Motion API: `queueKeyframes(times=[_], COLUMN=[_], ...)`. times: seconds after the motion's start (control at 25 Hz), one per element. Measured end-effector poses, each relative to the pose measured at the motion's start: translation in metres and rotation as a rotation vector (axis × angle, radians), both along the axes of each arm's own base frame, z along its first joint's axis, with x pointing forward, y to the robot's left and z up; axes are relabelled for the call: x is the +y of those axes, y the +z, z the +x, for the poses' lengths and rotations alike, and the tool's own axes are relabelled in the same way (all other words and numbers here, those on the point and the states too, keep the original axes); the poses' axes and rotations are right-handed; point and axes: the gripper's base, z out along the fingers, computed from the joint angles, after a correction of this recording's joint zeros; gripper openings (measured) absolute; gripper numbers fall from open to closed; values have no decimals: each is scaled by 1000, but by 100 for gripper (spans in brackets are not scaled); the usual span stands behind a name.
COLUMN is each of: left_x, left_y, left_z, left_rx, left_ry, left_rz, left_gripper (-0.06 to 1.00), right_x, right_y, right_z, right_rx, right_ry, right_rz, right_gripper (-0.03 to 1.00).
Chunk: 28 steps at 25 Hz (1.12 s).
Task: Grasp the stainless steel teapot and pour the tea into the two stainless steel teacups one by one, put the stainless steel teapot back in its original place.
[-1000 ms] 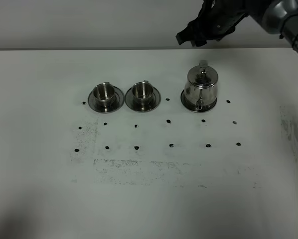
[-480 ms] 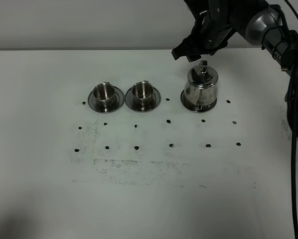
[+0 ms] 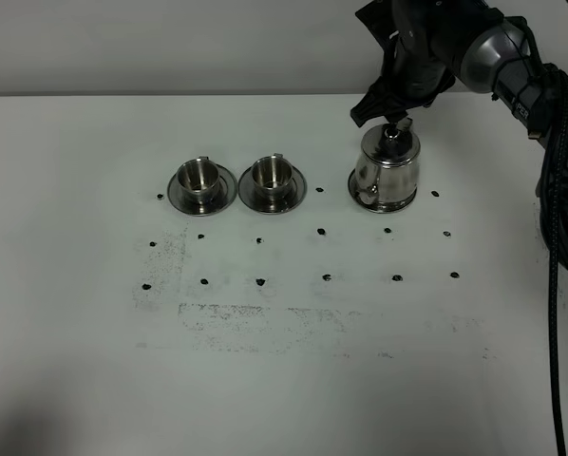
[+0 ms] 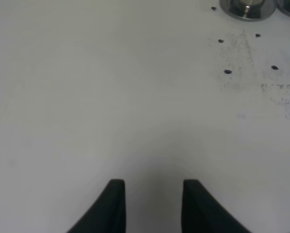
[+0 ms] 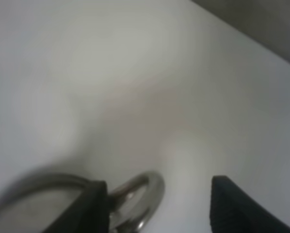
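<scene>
The stainless steel teapot [image 3: 387, 171] stands on its round steel disc [image 3: 358, 197] at the right of the row. My right gripper [image 3: 387, 112] hangs just behind and above the lid knob. It is open, and the right wrist view shows the teapot's loop handle [image 5: 144, 196] between its fingers [image 5: 234, 206], close to one of them. The two stainless steel teacups [image 3: 199, 178] [image 3: 271, 175] sit on saucers to the left of the teapot. No tea shows. My left gripper [image 4: 152, 204] hovers over bare table, fingers apart, with one teacup's saucer [image 4: 247, 7] far off.
Small black dots [image 3: 326, 277] mark a grid on the white table [image 3: 284, 380] in front of the row. A scuffed grey patch [image 3: 265, 328] lies nearer the front. The right arm's cable [image 3: 555, 285] hangs along the right edge.
My right gripper has come down from high behind the table to just over the teapot's handle. The teapot looks slightly turned. The cups have stayed put.
</scene>
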Motion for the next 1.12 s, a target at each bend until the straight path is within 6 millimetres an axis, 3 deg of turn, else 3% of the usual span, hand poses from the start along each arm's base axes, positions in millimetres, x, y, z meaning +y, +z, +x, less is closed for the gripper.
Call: queueKeyframes(times=[0.24,0.4,0.88,1.12], left_x=[0,0,0,0], left_y=[0,0,0,0], left_z=[0,0,0,0], left_rx=[0,0,0,0], left_ry=[0,-1,-1,-1], left_rz=[0,1,1,1], left_gripper=[28,28,28,28], right_x=[-16,-19,-18,-29], right_y=[3,16,53,58], right_z=[-4,-7,-16,-27], right_rx=[45,28,-12,-17], right_ry=[-31,-39,-83,-91], right_rz=[-186,-199,-37,84], right_gripper=[48,48,48,48])
